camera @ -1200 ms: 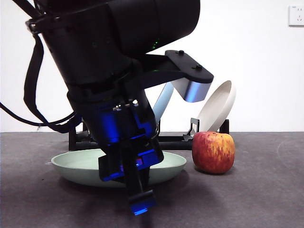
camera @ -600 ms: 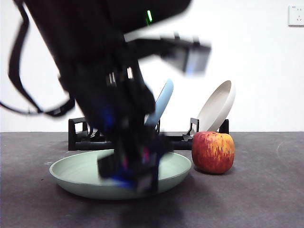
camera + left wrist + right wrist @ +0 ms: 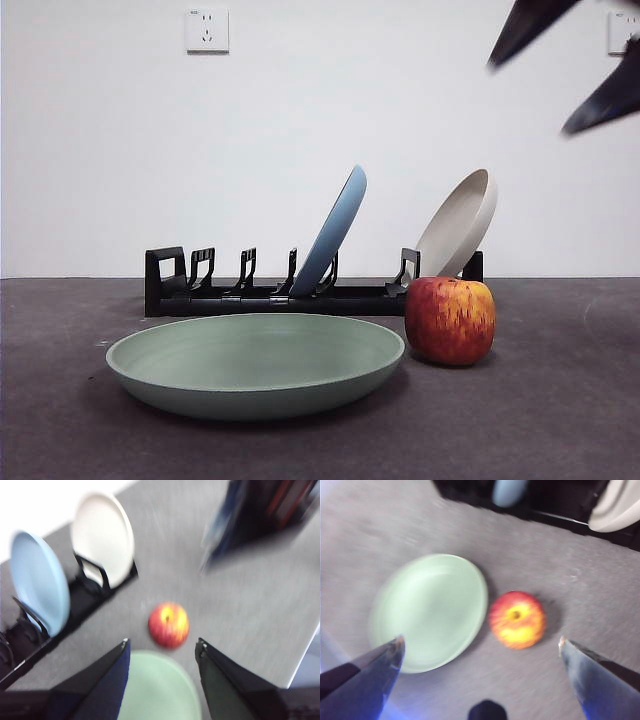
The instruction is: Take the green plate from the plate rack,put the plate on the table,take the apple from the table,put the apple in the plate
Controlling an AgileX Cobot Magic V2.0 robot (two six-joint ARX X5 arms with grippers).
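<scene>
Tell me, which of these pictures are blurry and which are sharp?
Front view: sharp on the green plate and apple, only the dark tips at the top right smeared. Left wrist view: blurred throughout. Right wrist view: also blurred, streaks across the table.

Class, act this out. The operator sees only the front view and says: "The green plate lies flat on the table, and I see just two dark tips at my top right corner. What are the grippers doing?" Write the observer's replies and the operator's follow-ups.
Observer: The right gripper hangs high to the right of the green plate and the apple, jaws wide open, holding nothing.
Operator: And the other one?
Observer: The left gripper is open and empty too, high over the green plate.
Operator: How does the apple sit?
Observer: Stem hollow facing up, on the table just beside the green plate, not in it.
</scene>
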